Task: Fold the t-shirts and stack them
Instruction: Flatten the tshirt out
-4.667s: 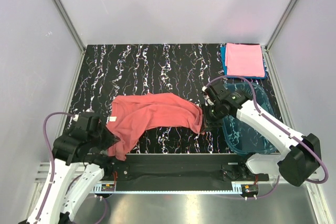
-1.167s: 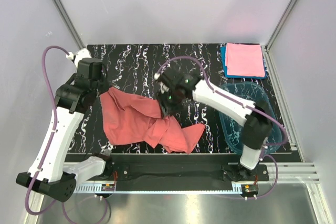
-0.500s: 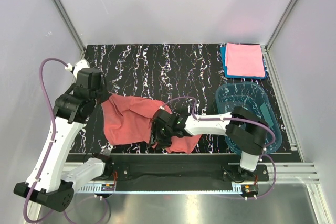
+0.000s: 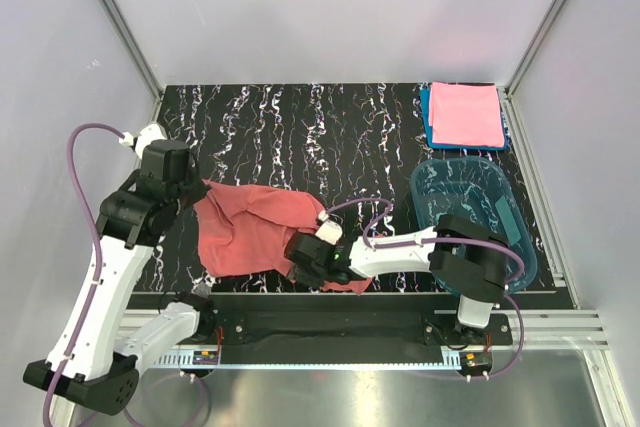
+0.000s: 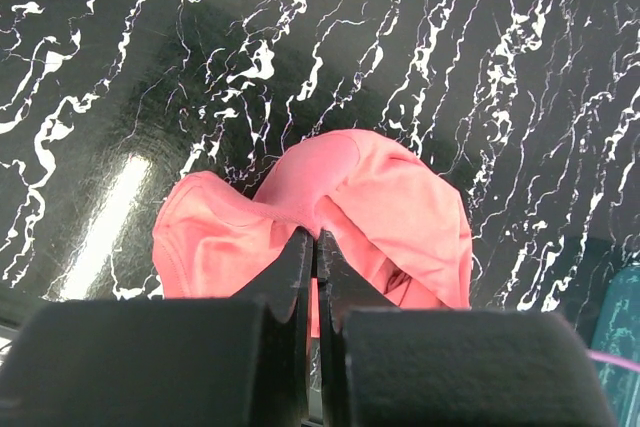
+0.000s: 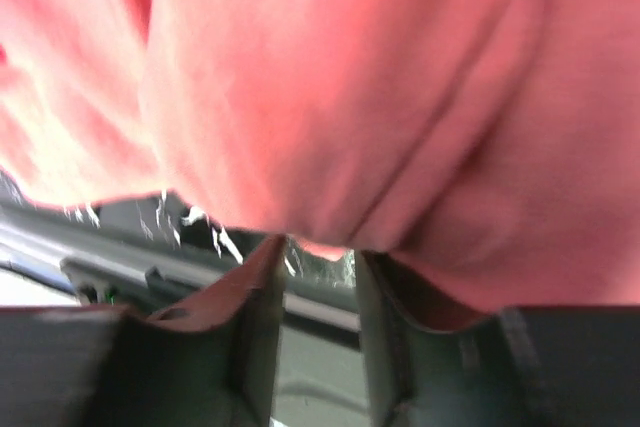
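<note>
two tees were already done: the pink tee [image 4: 465,114] sat folded square on top of the blue tee [image 4: 425,115], well away from both sets of jaws, beyond the blue tub [image 4: 470,219]; the coral t-shirt [image 4: 250,232] was the one left, rumpled and unfolded on the surface [image 4: 300,127], stretched from the left jaws past the right ones; the left jaws were pressed together, pinching a bunched edge of it, with the rest spilling out ahead of them; the right jaws stood part spread at the middle of the shirt's near edge, a fold sagging right at their mouth, no grip there that i could make out; so spreading flat, folding and stacking all looked to be ahead; from above the right arm covered that part of the shirt, and its wrist view was blurred, all cloth; sleeves and collar couldn't be picked out.
</note>
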